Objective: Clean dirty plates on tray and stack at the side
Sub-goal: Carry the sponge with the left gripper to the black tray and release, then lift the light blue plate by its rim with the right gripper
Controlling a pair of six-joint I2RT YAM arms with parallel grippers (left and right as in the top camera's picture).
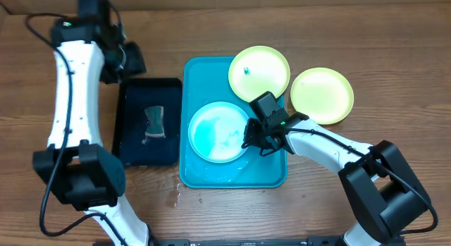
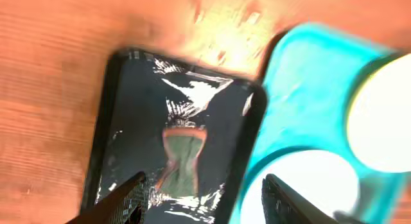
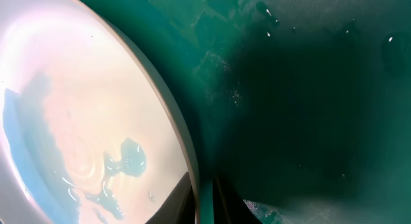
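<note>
A light cyan plate (image 1: 219, 131) with blue smears lies on the cyan-blue tray (image 1: 271, 172). My right gripper (image 1: 255, 137) is at its right rim. In the right wrist view the wet plate (image 3: 77, 121) fills the left, and its rim runs down between my fingertips (image 3: 204, 208), which sit tight on either side of it. One yellow-green plate (image 1: 259, 73) overlaps the tray's far right corner. Another (image 1: 322, 95) rests on the table to the right. My left gripper (image 1: 130, 59) (image 2: 205, 201) hangs open and empty above the black tray.
A narrow black tray (image 1: 148, 121) (image 2: 122, 108) stands left of the cyan tray, wet inside, with a green sponge (image 1: 154, 123) (image 2: 182, 161) lying in it. Water drops (image 1: 176, 197) spot the wood near the cyan tray's front left corner.
</note>
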